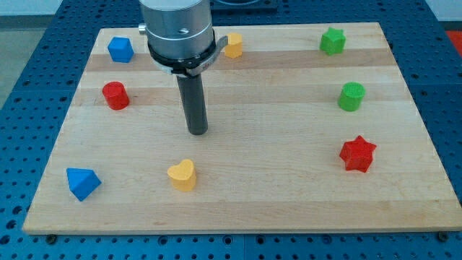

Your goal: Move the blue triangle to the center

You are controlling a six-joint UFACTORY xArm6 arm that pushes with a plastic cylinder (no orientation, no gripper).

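Observation:
The blue triangle (82, 183) lies near the bottom left corner of the wooden board (289, 188). My tip (198, 132) rests on the board left of its middle, well up and to the right of the blue triangle. The yellow heart (182, 175) lies just below my tip, between it and the board's bottom edge. My tip touches no block.
A blue block (120, 50) sits at the top left, a red cylinder (115, 95) below it. A yellow block (233, 45) sits at the top behind the arm. A green star (333, 40), green cylinder (352, 97) and red star (357, 154) line the right side.

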